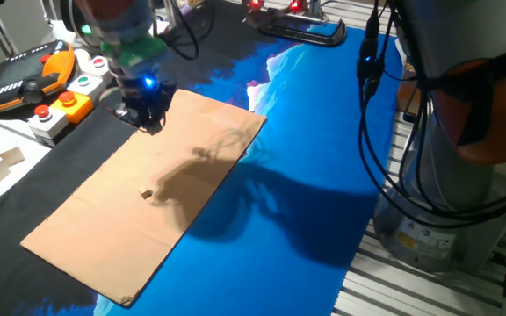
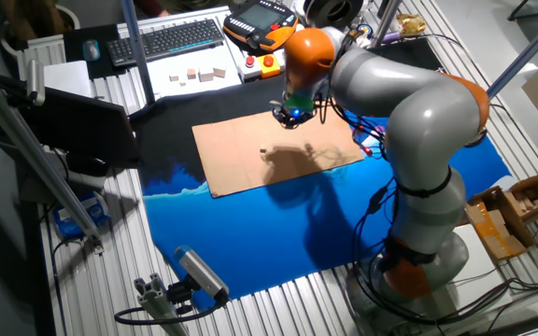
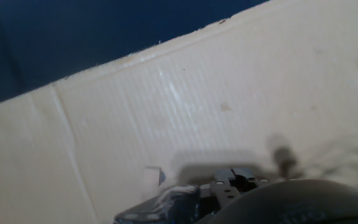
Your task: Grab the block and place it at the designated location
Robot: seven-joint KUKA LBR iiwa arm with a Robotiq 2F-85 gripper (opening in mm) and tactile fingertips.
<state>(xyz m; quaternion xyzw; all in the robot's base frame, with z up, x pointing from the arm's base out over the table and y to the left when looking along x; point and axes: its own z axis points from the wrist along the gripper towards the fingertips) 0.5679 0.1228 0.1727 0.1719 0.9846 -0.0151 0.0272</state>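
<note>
One fixed view: pincer [image 1: 150,118] hangs over the far end of the cardboard sheet [image 1: 104,224]; block [image 1: 146,192] lies free mid-sheet, well apart, toward the camera.

Other fixed view: block [image 2: 263,151] sits left of and nearer than pincer [image 2: 292,117].

Hand view: block [image 3: 150,176] at bottom edge; can't tell whether the jaws are apart or together. Dot not made out.

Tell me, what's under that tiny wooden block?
The block sits on the brown cardboard sheet, which lies on blue cloth. What is beneath the cloth is covered. The gripper is apart from the block, over the sheet's far corner.
</note>
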